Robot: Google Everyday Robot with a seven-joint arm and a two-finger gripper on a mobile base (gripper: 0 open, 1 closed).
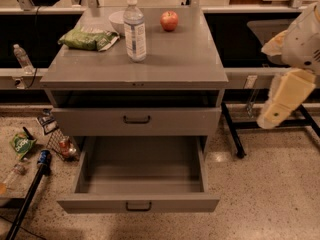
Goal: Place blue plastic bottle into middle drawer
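Note:
The blue plastic bottle [134, 30], clear with a white cap and a pale label, stands upright on the grey cabinet top [175, 59], left of centre. The middle drawer [138, 204], the lowest one with a small dark handle, is pulled open and its tray looks empty. The drawer front above it [136, 120] is closed. My gripper [281, 103], a cream-coloured part hanging from the white arm, is at the right edge of the view. It is off the cabinet's right side, higher than the closed drawer and well apart from the bottle.
A red apple [169, 20], a white bowl [117, 20] and a green snack bag [87, 38] share the cabinet top. A small clear bottle [21, 58] stands on the left rail. Packets and litter [22, 144] lie on the floor at left, beside a dark pole [30, 194]. A black stand leg [232, 131] is at right.

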